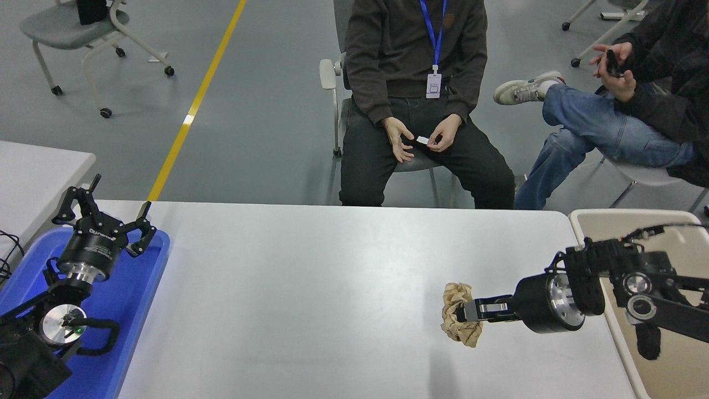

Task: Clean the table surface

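Note:
The table surface [310,288] is a wide white-grey top filling the lower half of the view. My right gripper [462,313] reaches in from the right edge, pointing left, and is shut on a crumpled brown paper wad [458,322] held a little above the tabletop, right of centre. A faint shadow lies on the table below the wad. My left gripper [105,213] is parked at the lower left over the blue tray [138,293], its fingers spread open and holding nothing.
A beige bin [659,244] stands against the table's right end, under my right arm. Two people sit on chairs beyond the far edge. A smaller white table [33,172] shows a corner at the left.

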Robot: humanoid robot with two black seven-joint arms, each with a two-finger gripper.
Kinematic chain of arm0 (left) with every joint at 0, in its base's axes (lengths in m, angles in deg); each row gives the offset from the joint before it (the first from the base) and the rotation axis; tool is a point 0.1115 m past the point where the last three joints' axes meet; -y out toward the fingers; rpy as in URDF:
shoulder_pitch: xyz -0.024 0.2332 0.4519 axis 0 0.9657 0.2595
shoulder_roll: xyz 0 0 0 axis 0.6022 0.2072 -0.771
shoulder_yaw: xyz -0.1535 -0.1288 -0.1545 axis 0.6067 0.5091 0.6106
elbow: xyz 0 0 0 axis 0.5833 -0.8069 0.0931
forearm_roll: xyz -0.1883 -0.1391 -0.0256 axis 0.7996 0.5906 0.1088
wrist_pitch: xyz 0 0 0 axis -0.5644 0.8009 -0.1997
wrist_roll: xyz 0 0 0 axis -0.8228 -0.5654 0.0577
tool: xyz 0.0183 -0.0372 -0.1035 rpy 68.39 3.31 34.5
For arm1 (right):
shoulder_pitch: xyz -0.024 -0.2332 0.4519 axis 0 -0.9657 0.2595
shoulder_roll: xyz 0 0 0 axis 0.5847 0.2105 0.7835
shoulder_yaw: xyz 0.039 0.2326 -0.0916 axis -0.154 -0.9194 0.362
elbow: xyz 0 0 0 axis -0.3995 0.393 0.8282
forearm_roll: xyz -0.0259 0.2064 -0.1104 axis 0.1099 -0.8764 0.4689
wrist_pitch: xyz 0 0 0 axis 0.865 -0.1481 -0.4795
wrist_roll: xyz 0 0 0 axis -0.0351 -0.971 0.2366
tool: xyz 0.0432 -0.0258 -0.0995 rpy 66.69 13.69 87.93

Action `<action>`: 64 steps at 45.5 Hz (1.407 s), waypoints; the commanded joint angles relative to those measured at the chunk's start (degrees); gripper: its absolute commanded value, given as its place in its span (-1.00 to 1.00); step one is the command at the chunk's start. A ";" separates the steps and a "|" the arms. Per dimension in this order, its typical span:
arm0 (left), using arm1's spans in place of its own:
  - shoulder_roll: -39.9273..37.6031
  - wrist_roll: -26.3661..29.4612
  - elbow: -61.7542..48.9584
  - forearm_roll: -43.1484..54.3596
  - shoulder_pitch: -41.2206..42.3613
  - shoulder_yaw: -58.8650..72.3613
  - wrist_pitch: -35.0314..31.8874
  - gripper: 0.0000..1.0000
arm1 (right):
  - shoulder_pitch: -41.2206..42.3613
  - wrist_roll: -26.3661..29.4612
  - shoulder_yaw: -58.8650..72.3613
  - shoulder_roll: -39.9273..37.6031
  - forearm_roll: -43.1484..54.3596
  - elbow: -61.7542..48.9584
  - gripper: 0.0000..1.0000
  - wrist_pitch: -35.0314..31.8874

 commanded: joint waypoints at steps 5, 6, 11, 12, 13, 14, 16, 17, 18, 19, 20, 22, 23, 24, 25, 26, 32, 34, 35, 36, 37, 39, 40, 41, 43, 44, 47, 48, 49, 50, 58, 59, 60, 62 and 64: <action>0.00 0.00 0.00 0.00 0.00 0.00 0.00 1.00 | 2.04 0.31 -7.51 -8.07 -3.47 1.67 -1.00 -8.32; 0.00 0.00 0.00 0.00 0.00 0.00 0.00 1.00 | 2.13 0.40 -8.04 -8.42 -3.73 1.67 -1.00 -8.85; 0.00 0.00 0.00 0.00 0.00 0.00 0.00 1.00 | 2.22 0.40 -10.06 -10.71 -3.82 1.73 -1.00 -10.35; 0.00 0.00 0.00 0.00 0.00 0.00 0.00 1.00 | 2.31 0.40 -10.41 -11.15 -3.82 1.67 -1.00 -10.61; 0.00 0.00 0.00 0.00 0.00 0.00 0.00 1.00 | 2.48 0.40 -10.76 -11.59 -3.82 1.67 -1.00 -10.96; 0.00 0.00 0.00 0.00 0.00 0.00 0.00 1.00 | 2.57 0.40 -11.12 -12.11 -3.91 1.73 -1.00 -11.31; 0.00 0.00 0.00 0.00 0.00 0.00 0.00 1.00 | 2.92 0.40 -11.73 -13.08 -4.43 1.73 -1.00 -12.02; 0.00 0.00 0.00 0.00 0.00 0.00 0.00 1.00 | 3.01 0.40 -12.00 -13.52 -4.78 1.73 -1.00 -12.37; 0.00 0.00 0.00 0.00 0.00 0.00 0.00 1.00 | 3.19 0.40 -12.26 -14.05 -5.05 1.73 -1.00 -12.63; 0.00 0.00 0.00 0.00 0.00 0.00 0.00 1.00 | 3.45 0.40 -12.52 -14.49 -5.22 1.67 -1.00 -12.90; 0.00 0.00 0.00 0.00 0.00 0.00 0.00 1.00 | 3.89 0.40 -12.61 -15.01 -5.31 1.73 -1.00 -13.07; 0.00 0.00 0.00 0.00 0.00 0.00 0.00 1.00 | 4.41 0.40 -12.70 -15.98 -5.31 1.67 -1.00 -13.42; 0.00 0.00 0.00 0.00 0.00 0.00 0.00 1.00 | 4.68 0.40 -12.70 -16.42 -5.31 1.67 -1.00 -13.60; 0.00 0.00 0.00 0.00 0.00 0.00 0.00 1.00 | 4.86 0.40 -12.70 -16.86 -5.31 1.67 -1.00 -13.78; 0.00 0.00 0.00 0.00 0.00 0.00 0.00 1.00 | 4.94 0.40 -12.70 -17.21 -5.31 1.67 -1.00 -13.86; 0.00 0.00 0.00 0.00 0.00 0.00 0.00 1.00 | 5.03 0.40 -12.70 -17.65 -5.31 1.67 -1.00 -13.86; 0.00 0.00 0.00 0.00 0.00 0.00 0.00 1.00 | 5.12 0.31 -12.70 -20.55 -5.23 1.58 -1.00 -13.86; 0.00 0.00 0.00 0.00 0.00 0.00 0.00 1.00 | 5.12 0.31 -12.70 -21.78 -5.23 1.58 -1.00 -13.95; 0.00 0.00 0.00 0.00 0.00 0.00 0.00 1.00 | 5.12 0.23 -12.70 -22.31 -5.23 1.58 -1.00 -13.95; 0.00 0.00 0.00 0.00 0.00 0.00 0.00 1.00 | 5.12 0.22 -12.70 -22.75 -5.23 1.58 -1.00 -13.95; 0.00 0.00 0.00 0.00 0.00 0.00 0.00 1.00 | 5.03 0.22 -12.79 -23.28 -5.23 1.49 -1.00 -13.95; 0.00 0.00 0.00 0.00 0.00 0.00 0.00 1.00 | 5.03 0.14 -12.79 -24.15 -5.23 1.58 -1.00 -13.95; 0.00 0.00 0.00 0.00 0.00 0.00 0.00 1.00 | 5.03 0.14 -12.79 -24.59 -5.23 1.58 -1.00 -13.95; 0.00 0.00 0.00 0.00 0.00 0.00 0.00 1.00 | 4.95 0.14 -12.79 -24.95 -5.23 1.58 -1.00 -13.95; 0.00 0.00 0.00 0.00 0.00 0.00 0.00 1.00 | 4.86 0.14 -12.70 -25.48 -5.14 1.40 -1.00 -13.95; 0.00 0.00 0.00 0.00 0.00 0.00 0.00 1.00 | 4.86 0.05 -12.61 -25.56 -5.05 1.40 -1.00 -13.87; 0.00 0.00 0.00 0.00 0.00 0.00 0.00 1.00 | 4.86 0.05 -12.17 -25.74 -4.52 0.44 -1.00 -13.78; 0.00 0.00 0.00 0.00 0.00 0.00 0.00 1.00 | 4.86 0.05 -12.09 -25.92 -4.44 -0.09 -1.00 -13.78; 0.00 0.00 0.00 0.00 0.00 0.00 0.00 1.00 | 4.86 0.05 -12.00 -26.00 -4.17 -0.61 -1.00 -13.69; 0.00 0.00 0.00 0.00 0.00 0.00 0.00 1.00 | 4.86 0.05 -12.00 -26.01 -3.74 -1.23 -1.00 -13.60; 0.00 0.00 0.00 0.00 0.00 0.00 0.00 1.00 | 4.94 -0.21 -12.79 -26.88 -1.97 -6.76 -1.00 -13.60; 0.00 0.00 0.00 0.00 0.00 0.00 0.00 1.00 | 4.94 -0.21 -12.70 -26.88 -1.89 -7.73 -1.00 -13.60; 0.00 0.00 0.00 0.00 0.00 0.00 0.00 1.00 | 4.94 -0.21 -12.70 -26.71 -1.89 -8.61 -1.00 -13.51; 0.00 0.00 0.00 0.00 0.00 0.00 0.00 1.00 | 4.86 -0.21 -12.61 -26.62 -1.80 -10.54 -1.00 -13.34; 0.00 0.00 0.00 0.00 0.00 0.00 0.00 1.00 | 4.86 -0.65 -12.44 -26.53 -1.71 -12.39 -1.00 -13.34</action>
